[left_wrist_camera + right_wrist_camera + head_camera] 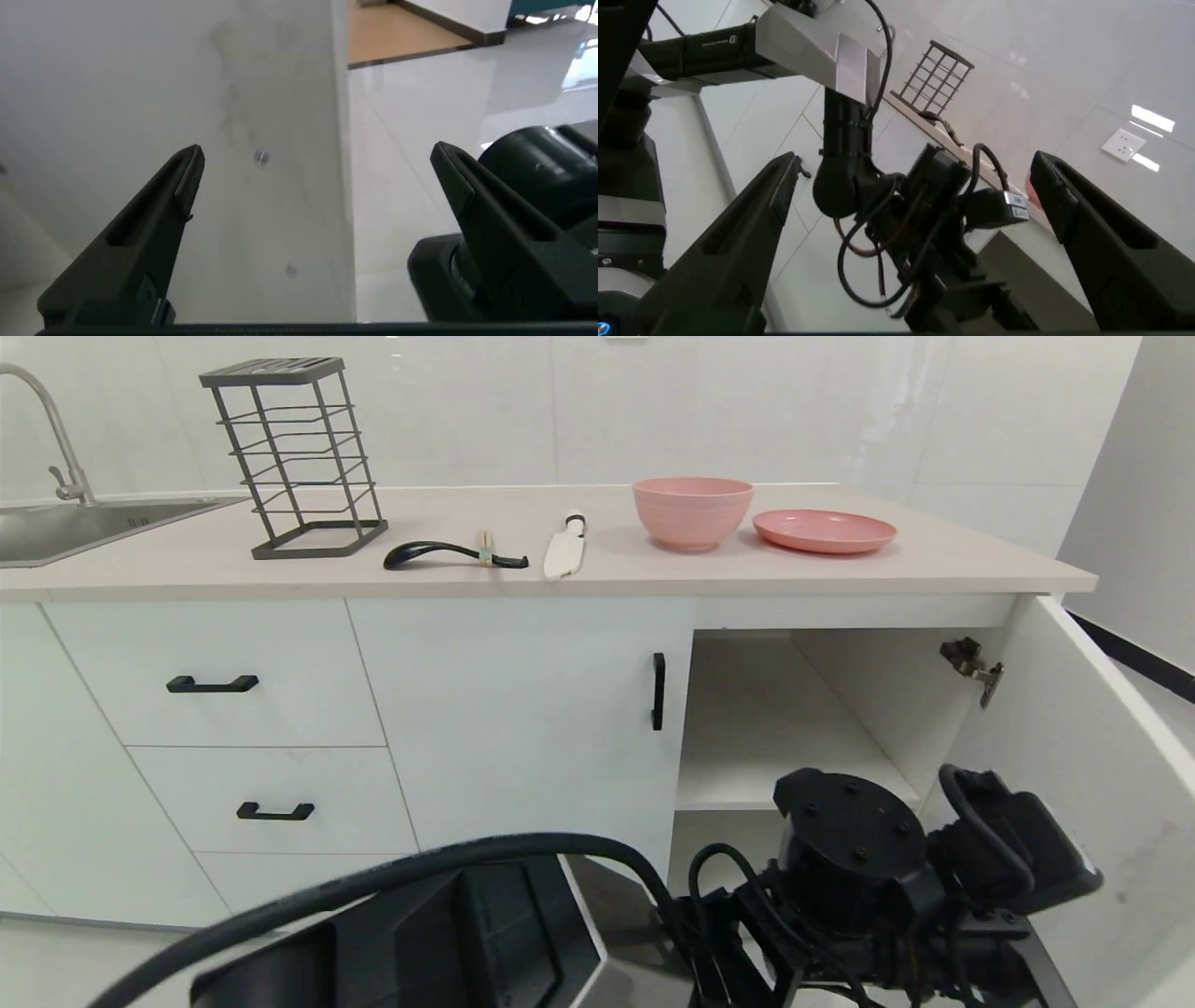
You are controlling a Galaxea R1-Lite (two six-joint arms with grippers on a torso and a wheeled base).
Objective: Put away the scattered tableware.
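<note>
Rack: a black wire rack (pixel 299 457) stands upper left on the pale countertop (pixel 140 560).
Utensils: a black plastic ladle (pixel 439 553) and a white knife (pixel 566 549) lie left of centre, near the counter's front edge; a sideways nudge would likely tip them off.
Tableware: a pink ribbed bowl (pixel 693 511) and a flat pink plate (pixel 823 530) sit upper right, just beside each other; lifting one carelessly could knock the other.
Cupboard: the white open cupboard (pixel 775 709) below them has a shelf that looks roomy enough for both; its swung-out door (pixel 1092 756) at the right edge narrows the approach.
Left gripper (pixel 318 154): spread wide, holding nothing.
Right gripper (pixel 915 163): spread wide, holding nothing.
</note>
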